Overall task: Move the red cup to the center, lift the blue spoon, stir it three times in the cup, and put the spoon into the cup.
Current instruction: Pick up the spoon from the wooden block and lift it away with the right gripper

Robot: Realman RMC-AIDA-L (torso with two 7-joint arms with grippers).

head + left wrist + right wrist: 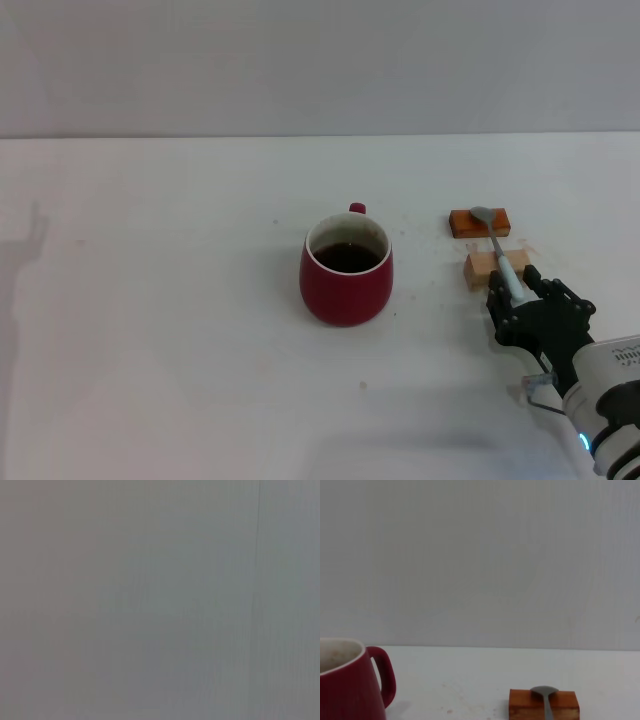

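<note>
right gripper has its fingers around the blue spoon handle, which rests across the tan block and orange block, right of the red cup. i'd close them, then lift straight up, keeping it level.

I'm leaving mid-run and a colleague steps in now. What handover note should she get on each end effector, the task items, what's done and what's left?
Right end effector: low on the table's right side, fingers around the pale-blue handle of the slim metal spoon; whether it grips yet is unclear.
Left end effector: out of view.
Spoon: lying across the orange wooden block and the tan wooden block, not lifted.
Rounded dark red mug: upright near centre, dark liquid inside.
Done: mug placed. Left: lift spoon, stir three times, leave it in the mug.
</note>
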